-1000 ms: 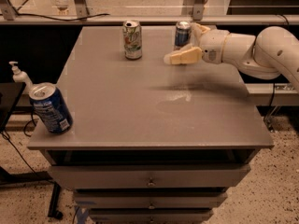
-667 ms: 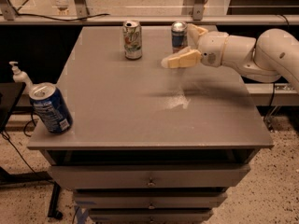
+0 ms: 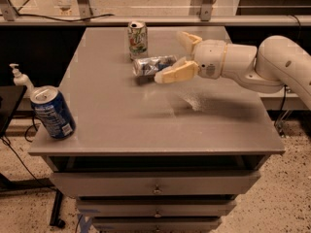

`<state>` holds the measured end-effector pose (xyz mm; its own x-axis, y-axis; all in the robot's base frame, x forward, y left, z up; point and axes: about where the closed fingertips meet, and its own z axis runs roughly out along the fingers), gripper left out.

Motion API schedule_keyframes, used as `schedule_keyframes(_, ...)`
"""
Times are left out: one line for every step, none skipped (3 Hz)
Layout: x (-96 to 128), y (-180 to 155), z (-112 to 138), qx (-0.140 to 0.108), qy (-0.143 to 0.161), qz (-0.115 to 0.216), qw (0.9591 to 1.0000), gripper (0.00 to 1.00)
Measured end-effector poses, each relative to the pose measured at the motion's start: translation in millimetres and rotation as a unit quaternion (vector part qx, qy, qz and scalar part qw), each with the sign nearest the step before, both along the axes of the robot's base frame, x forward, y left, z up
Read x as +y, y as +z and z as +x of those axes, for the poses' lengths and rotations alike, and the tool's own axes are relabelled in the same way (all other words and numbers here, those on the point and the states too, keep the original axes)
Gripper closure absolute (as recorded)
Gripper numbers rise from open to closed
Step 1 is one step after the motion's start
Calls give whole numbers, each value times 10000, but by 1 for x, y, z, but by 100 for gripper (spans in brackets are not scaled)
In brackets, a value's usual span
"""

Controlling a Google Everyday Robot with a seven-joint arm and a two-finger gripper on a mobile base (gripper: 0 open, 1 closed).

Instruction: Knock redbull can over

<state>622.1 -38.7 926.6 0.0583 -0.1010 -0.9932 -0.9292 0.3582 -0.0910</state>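
Observation:
The redbull can (image 3: 151, 65), slim, silver and blue, lies on its side on the grey table (image 3: 121, 115), just below the white-and-green can (image 3: 138, 39). My gripper (image 3: 176, 57) is open at the can's right end. One finger (image 3: 176, 73) reaches along the can's near side. The other finger (image 3: 188, 40) points up and back, away from the can. The white arm comes in from the right.
A wider dark-blue can with a white label (image 3: 52, 111) stands at the table's front left corner. A soap pump bottle (image 3: 19, 77) stands off the table's left edge. Drawers run below the tabletop. A railing runs behind the table.
The redbull can was upright at the back right; it now lies on its side, further left. My gripper has swept left across the table with it.

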Motion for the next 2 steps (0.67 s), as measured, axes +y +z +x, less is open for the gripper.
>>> schedule_keyframes(5, -2, -10, 6, 58, -72, 10000, 0)
schedule_keyframes(-10, -8, -12, 54, -167, -195, 9997, 0)
